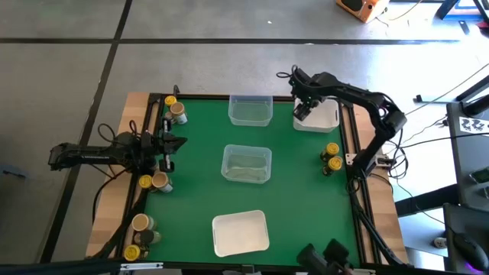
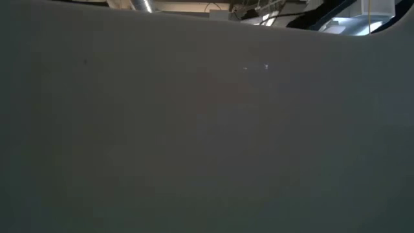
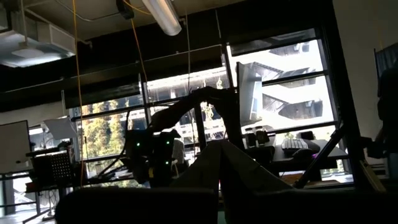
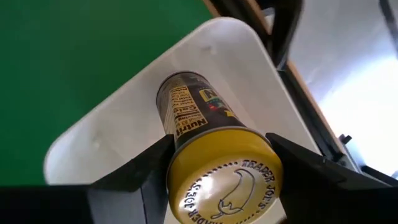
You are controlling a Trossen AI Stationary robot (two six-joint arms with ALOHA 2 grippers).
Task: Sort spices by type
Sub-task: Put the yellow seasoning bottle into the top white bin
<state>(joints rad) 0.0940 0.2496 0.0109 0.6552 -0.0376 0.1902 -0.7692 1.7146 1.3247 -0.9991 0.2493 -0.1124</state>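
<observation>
Yellow-topped spice jar clamped between right jaws | over white tray | left jaws shut, empty.

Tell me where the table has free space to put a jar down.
Bare green mat lies between the middle clear tray and the jar pair at the right edge, also between that tray and the left-edge jars. The left edge is crowded.
</observation>
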